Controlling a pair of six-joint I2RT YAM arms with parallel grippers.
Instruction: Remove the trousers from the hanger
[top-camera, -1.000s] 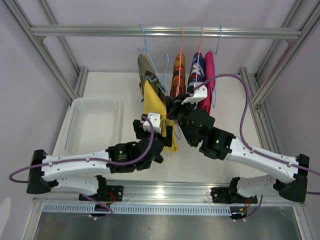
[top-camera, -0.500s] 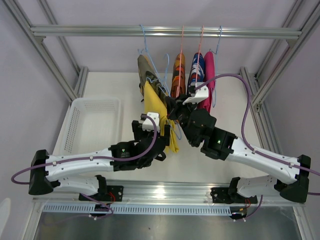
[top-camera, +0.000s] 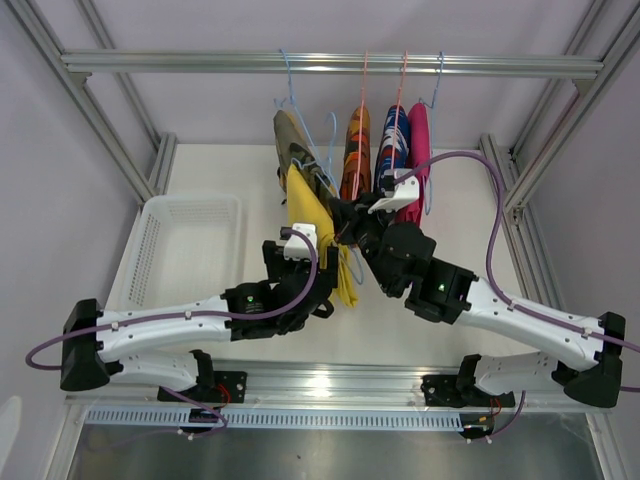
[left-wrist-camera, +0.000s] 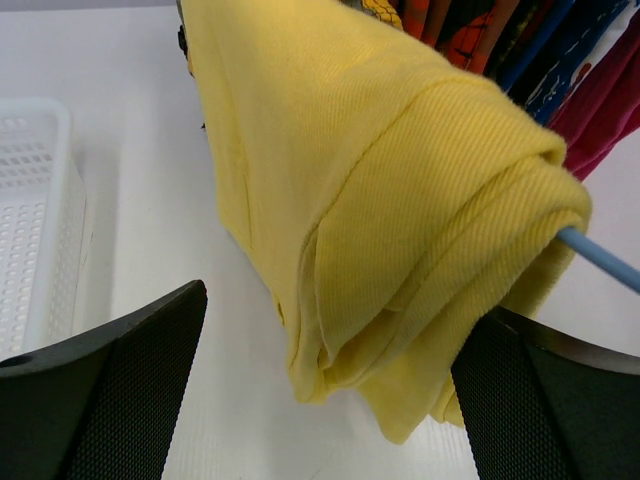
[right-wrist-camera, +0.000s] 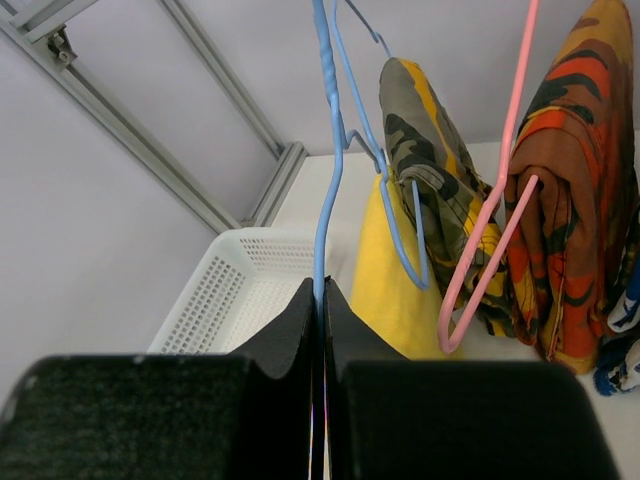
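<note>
Four trousers hang on wire hangers from the top rail (top-camera: 330, 63): camouflage (top-camera: 292, 140), orange patterned (top-camera: 357, 150), blue-red-white (top-camera: 395, 140) and magenta (top-camera: 418, 160). In the left wrist view the yellow trousers (left-wrist-camera: 380, 190) are folded over a blue hanger bar (left-wrist-camera: 600, 258). My left gripper (left-wrist-camera: 330, 400) is open, and the cloth's lower end hangs between its fingers (left-wrist-camera: 110, 400). My right gripper (right-wrist-camera: 321, 300) is shut on the blue hanger wire (right-wrist-camera: 325, 180) of the yellow trousers (right-wrist-camera: 395, 280).
A white perforated basket (top-camera: 185, 250) stands on the table to the left, also seen as the basket (right-wrist-camera: 230, 290) in the right wrist view. A pink hanger (right-wrist-camera: 490, 250) carries the orange trousers (right-wrist-camera: 570, 200), next to the camouflage pair (right-wrist-camera: 430, 170). Aluminium frame posts flank the table.
My left arm has reached a little farther in under the yellow trousers. The right arm has shifted slightly, still holding the blue hanger wire.
</note>
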